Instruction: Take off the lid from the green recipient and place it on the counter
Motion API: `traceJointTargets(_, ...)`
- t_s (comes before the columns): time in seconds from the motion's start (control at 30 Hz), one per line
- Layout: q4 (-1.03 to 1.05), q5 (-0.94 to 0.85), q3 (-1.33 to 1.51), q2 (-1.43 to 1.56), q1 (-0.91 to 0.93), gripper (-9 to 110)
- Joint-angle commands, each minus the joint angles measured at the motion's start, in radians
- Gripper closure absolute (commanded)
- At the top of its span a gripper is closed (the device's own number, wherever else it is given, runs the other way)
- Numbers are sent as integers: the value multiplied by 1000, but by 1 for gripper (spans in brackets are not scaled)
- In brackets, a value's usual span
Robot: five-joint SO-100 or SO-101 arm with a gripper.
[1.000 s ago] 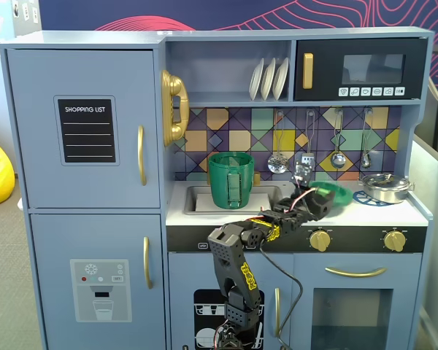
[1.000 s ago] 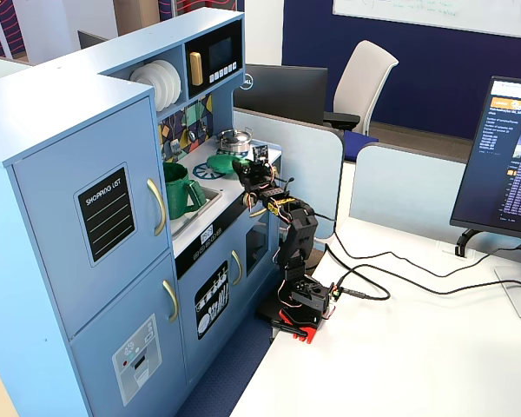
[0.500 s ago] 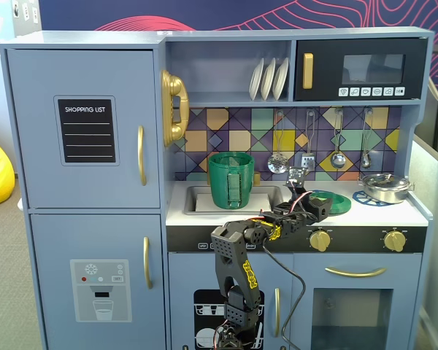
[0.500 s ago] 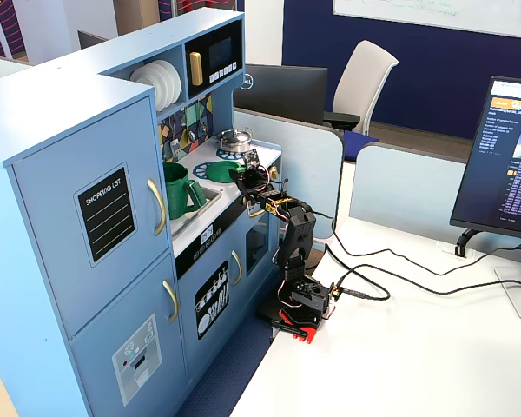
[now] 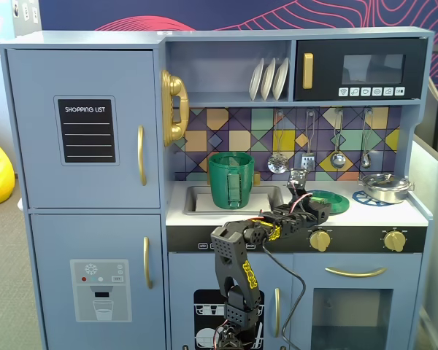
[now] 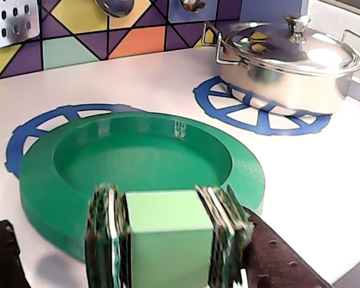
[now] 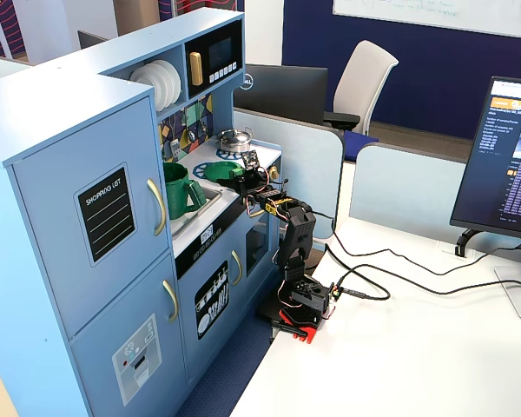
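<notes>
The dark green lid lies on the white counter over the left blue burner ring, off the pot. Its light green handle sits between my jaws. My gripper is open: the right finger is against the handle's ribbed side and the left finger stands well apart from it. In both fixed views the green recipient stands uncovered in the sink, left of the lid and the gripper.
A silver lidded pan sits on the right burner ring, close to the lid's right. Utensils hang on the tiled back wall. The counter's front edge is just below the gripper.
</notes>
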Motion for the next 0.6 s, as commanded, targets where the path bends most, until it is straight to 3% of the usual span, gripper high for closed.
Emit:
traceJointTargets(0.0, 67, 25, 18, 193, 11, 62)
traceJointTargets(0.2, 354, 9, 40, 453, 21, 64)
traceJointTargets(0.57, 1124, 164, 104, 887, -101, 77)
